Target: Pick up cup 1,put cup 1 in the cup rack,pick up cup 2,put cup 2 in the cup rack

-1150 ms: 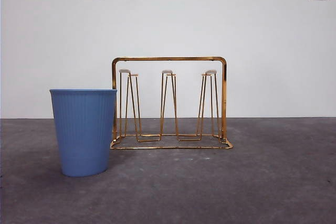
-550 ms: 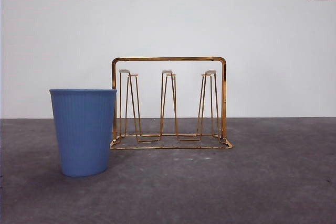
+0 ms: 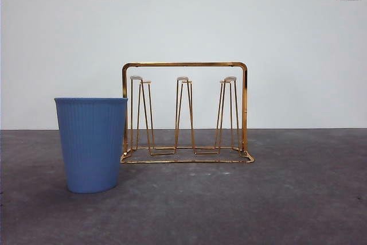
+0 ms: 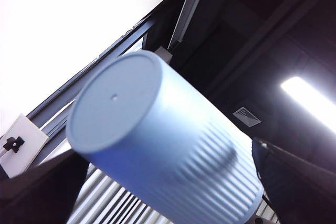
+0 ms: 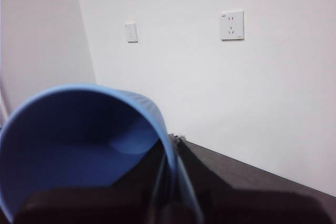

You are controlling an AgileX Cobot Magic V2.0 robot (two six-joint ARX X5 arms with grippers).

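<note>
Only the right gripper holds a blue cup, away from the cup rack [image 3: 184,113].

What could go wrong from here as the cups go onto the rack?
The left pincer is open at a ribbed blue plastic cup tilted aloft; it may slip. The right pincer pinches the same blue cup only at its rim, so it may twist. The gold wire rack has thin pegs, easy to miss.
</note>
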